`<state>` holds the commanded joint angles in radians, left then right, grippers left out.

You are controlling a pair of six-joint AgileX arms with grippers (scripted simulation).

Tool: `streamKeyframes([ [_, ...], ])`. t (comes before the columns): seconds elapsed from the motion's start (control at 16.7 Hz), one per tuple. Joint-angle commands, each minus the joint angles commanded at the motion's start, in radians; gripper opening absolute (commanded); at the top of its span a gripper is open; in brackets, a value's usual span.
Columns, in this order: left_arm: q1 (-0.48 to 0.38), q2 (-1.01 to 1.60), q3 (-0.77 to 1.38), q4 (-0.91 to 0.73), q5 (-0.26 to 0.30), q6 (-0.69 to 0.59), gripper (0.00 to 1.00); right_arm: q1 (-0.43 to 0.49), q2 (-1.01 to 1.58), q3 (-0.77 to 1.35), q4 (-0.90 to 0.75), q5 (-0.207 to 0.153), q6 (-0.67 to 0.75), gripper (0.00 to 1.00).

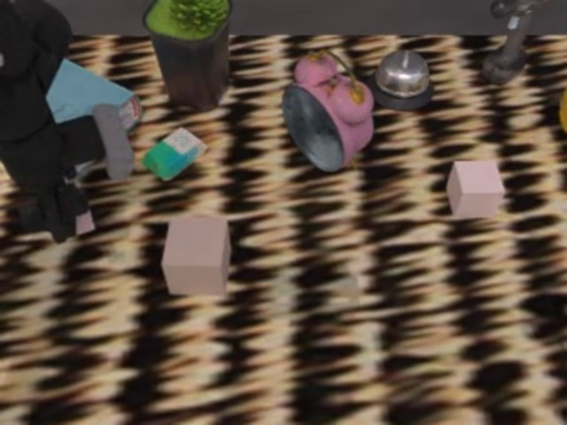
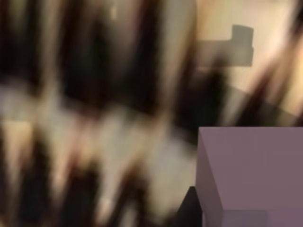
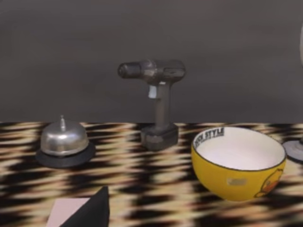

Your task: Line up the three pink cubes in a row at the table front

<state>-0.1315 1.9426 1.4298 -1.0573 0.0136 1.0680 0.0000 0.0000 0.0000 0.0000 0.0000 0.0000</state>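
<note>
Two cubes plain to me, third half hidden.
Large cube [image 1: 196, 255]: left of centre on the table [image 1: 354, 354].
Medium cube [image 1: 475, 188]: right side, near the bell [image 1: 403, 78].
Small cube [image 1: 84, 223]: beside my left gripper [image 1: 62, 212], far left.
Left fingers: I cannot tell.

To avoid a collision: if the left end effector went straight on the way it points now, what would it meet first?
Probably the table: the left end effector's wrist view looks down at the streaked surface. A pink cube lies just beside that line; depth is unclear.
</note>
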Motion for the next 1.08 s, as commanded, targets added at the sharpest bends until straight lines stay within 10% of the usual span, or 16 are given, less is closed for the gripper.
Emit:
streamKeyframes([
  [0.72,-0.78,0.241,0.416,-0.181,-0.003,-0.428,0.0,0.0,0.0,0.0,0.0,0.0,0.0,1.0],
  [1.08,-0.888,0.266,0.481,-0.2,-0.007,-0.508,0.0,0.0,0.0,0.0,0.0,0.0,0.0,1.0],
])
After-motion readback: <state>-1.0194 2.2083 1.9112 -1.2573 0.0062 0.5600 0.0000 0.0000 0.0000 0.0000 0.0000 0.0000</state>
